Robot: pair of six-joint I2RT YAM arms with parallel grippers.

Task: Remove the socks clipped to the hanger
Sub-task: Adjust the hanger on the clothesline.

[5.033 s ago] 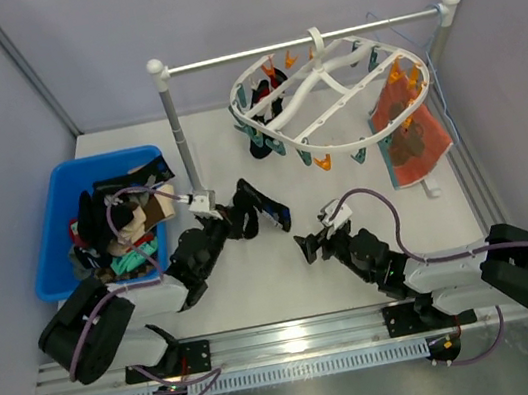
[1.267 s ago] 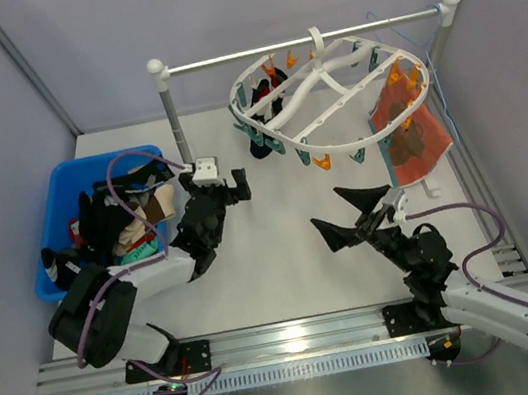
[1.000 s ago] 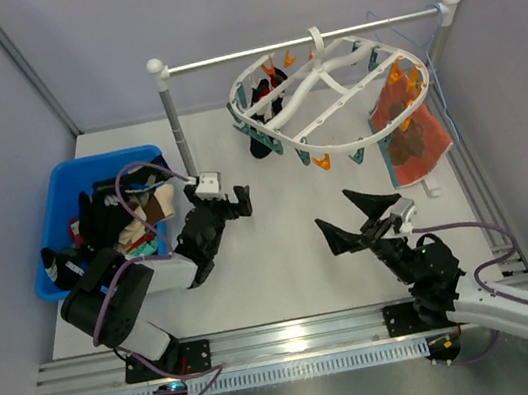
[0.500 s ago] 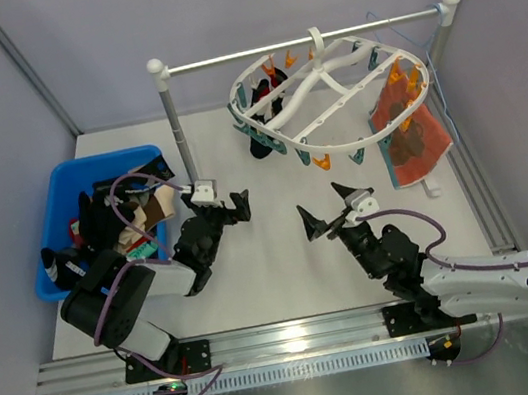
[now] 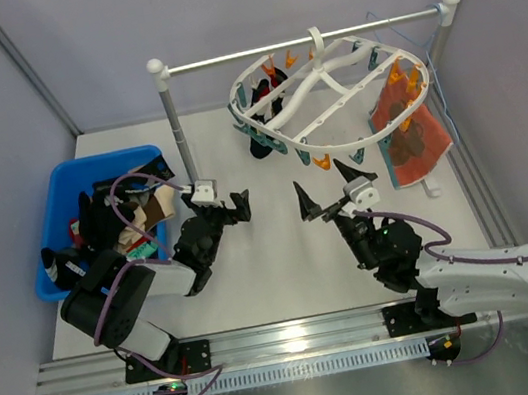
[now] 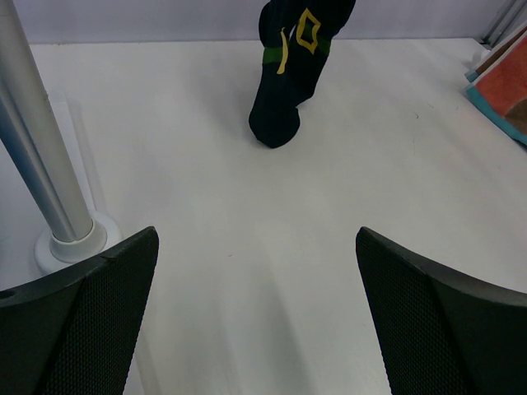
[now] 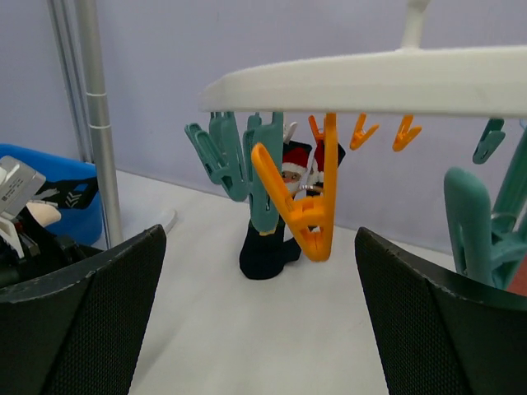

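The large white plastic oval hanger [image 5: 328,95] hangs by its top hook from the metal rail of the white-and-grey stand [image 5: 174,121], so its orange and teal clips point down and whatever they grip dangles over the white surface [image 5: 277,276]. A few dark socks [image 5: 269,105] are clipped at the hanger's left end. The flat orange-red printed cloth [image 5: 411,130] hangs at the right end and is not your job. The blue plastic bin [image 5: 106,159] at far left holds a heap of loose socks, which looks like the drop-off point.

Your left jaws are spread wide and hold nothing. They sit low near the foot of the stand's post [image 6: 45,177] and face the dark sock with the yellow diamond and green band [image 6: 288,74]. That sock hangs well ahead of them and a little right of centre, with its toe at or just above the surface.

Your right jaws are also fully released and empty. They are raised under the near rim and look up at an empty orange clip [image 7: 309,206] and the teal clips [image 7: 239,164] beside it. The dark sock with a red Santa figure [image 7: 276,239] hangs beyond those clips, about centred between the jaws and well out of reach.

Judging from this, either arm must advance before it can close on fabric.
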